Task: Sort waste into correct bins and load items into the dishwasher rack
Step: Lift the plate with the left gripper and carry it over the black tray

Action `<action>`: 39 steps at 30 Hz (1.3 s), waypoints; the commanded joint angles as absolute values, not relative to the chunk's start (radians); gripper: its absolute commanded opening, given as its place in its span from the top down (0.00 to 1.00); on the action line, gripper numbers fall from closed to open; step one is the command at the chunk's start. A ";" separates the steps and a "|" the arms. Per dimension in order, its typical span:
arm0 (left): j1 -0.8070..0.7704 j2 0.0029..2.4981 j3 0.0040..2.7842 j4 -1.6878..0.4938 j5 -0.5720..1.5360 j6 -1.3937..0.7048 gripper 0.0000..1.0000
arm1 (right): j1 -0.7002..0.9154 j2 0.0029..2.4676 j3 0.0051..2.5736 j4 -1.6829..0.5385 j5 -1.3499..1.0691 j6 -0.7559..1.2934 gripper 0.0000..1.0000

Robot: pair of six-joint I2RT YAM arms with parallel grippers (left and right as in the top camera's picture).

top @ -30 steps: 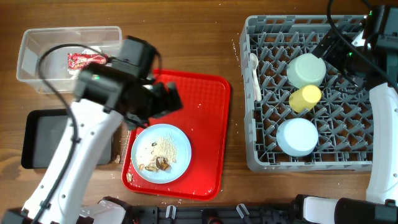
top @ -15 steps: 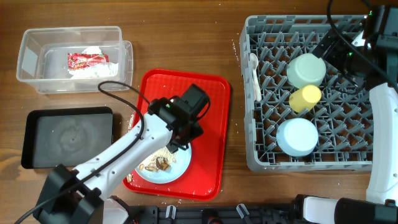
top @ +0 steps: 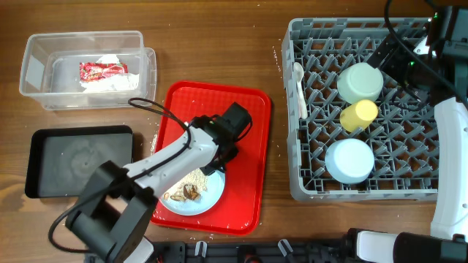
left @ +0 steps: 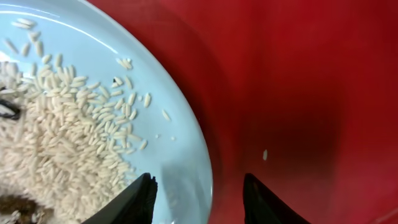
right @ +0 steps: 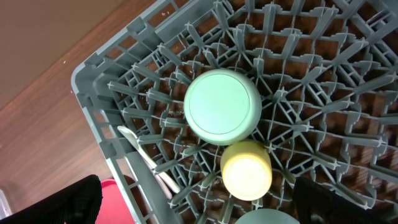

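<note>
While the left gripper point(left: 199, 200) is hanging low over the flat red serving tray point(left: 298, 87), its jaws are standing open and holding nothing. The right-hand rim of the round light blue plate point(left: 87, 56) is lying between them, with one finger over the plate and the other over bare tray. A spread of white rice-like crumbs point(left: 50, 143) is covering the plate's middle just inside that rim, and brown food scraps point(top: 189, 192) are sitting at the plate's far edge from the gripper.

Left of the tray, the shallow black rectangular tray point(top: 44, 164) is lying beside the table edge. Beyond it, the clear plastic rectangular tub point(top: 33, 66) is holding a small red shiny snack wrapper point(top: 102, 70) on a crumpled white paper napkin point(top: 111, 82).

Across the table, well apart from the plate, the large square grey plastic dishwasher rack point(top: 296, 186) is carrying an upturned pale green bowl point(right: 222, 107), a yellow cup point(right: 247, 170) just beside it, an upturned light blue bowl point(top: 349, 161) and a white plastic spoon point(top: 300, 88) along its left side. The right gripper point(right: 193, 208) is hovering above the green bowl and the cup, its fingers spread wide and gripping nothing.
</note>
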State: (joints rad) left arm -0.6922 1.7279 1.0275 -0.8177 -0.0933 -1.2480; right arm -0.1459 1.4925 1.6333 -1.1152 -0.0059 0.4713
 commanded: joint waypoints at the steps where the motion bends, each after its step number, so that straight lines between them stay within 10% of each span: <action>1: -0.692 1.767 1.023 -0.814 -0.117 -1.265 0.56 | -0.146 1.489 1.634 -1.115 0.010 0.472 0.00; 22: -0.710 1.818 1.035 -0.809 -0.118 -1.261 0.96 | -0.146 1.489 1.634 -1.115 0.010 0.472 0.00; 39: -0.710 1.818 1.272 -1.087 -0.193 -1.182 0.96 | -0.146 1.489 1.634 -1.115 0.010 0.472 0.00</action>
State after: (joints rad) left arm -0.7059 1.8088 1.2366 -1.0599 -0.1360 -1.1954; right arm -0.1459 1.4925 1.6333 -1.1152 -0.0059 0.4713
